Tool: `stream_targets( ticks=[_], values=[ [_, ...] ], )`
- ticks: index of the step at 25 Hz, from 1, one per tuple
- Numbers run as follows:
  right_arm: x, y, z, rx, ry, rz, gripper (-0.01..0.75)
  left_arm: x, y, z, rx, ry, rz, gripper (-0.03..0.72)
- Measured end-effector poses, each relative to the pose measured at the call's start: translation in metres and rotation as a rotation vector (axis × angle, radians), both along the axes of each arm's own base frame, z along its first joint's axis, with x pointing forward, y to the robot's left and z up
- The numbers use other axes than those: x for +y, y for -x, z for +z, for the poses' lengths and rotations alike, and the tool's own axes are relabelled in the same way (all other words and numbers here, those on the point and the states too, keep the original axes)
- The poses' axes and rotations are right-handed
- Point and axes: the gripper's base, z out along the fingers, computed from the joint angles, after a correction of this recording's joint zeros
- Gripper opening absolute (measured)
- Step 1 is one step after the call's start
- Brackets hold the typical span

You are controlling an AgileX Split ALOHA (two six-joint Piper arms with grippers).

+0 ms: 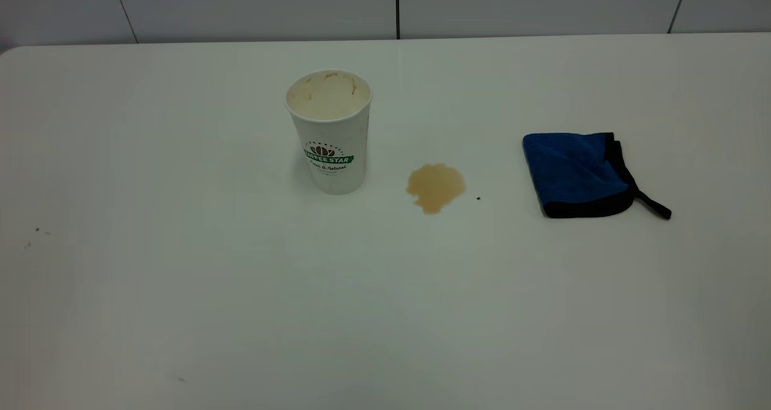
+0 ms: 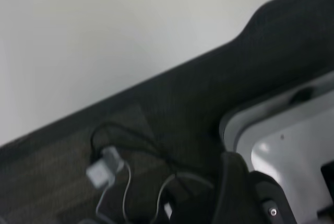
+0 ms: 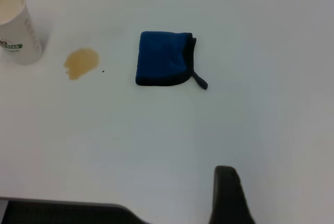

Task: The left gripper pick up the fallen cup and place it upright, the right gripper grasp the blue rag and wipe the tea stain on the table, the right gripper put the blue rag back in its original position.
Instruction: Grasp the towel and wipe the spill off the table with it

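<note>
The white paper cup (image 1: 330, 132) with its "Coffee Star" logo stands upright on the white table (image 1: 181, 307), left of centre. To its right lies the light-brown tea stain (image 1: 435, 186), and further right the folded blue rag (image 1: 577, 174) lies flat with its black loop trailing right. The right wrist view looks down from a distance on the rag (image 3: 163, 58), the stain (image 3: 81, 62) and the cup (image 3: 18, 28); a black part of my right gripper (image 3: 227, 195) shows at the frame's edge, well away from them. My left gripper (image 2: 245, 192) is off the table, over dark floor.
A tiny dark speck (image 1: 478, 198) sits just right of the stain, and a few specks (image 1: 36, 230) lie near the table's left side. A grey wall runs behind the table. The left wrist view shows cables (image 2: 112, 164) and a pale grey base (image 2: 292, 145).
</note>
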Motion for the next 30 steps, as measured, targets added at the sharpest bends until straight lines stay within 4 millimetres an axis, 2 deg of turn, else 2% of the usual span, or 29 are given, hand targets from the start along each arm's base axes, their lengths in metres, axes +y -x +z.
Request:
stream_targets(
  ticks=[6, 11, 21, 30],
  values=[
    [0.0, 0.0, 0.0, 0.0, 0.0, 0.0, 0.532, 0.011, 0.03, -0.001, -0.245, 0.092, -0.001, 0.475],
    [0.0, 0.0, 0.0, 0.0, 0.0, 0.0, 0.532, 0.016, 0.044, -0.005, -0.309, 0.117, 0.001, 0.475],
    [0.0, 0.0, 0.0, 0.0, 0.0, 0.0, 0.532, 0.019, 0.049, -0.005, -0.342, 0.125, 0.02, 0.475],
    [0.0, 0.0, 0.0, 0.0, 0.0, 0.0, 0.532, 0.022, 0.051, -0.005, -0.377, 0.077, 0.311, 0.475]
  ],
)
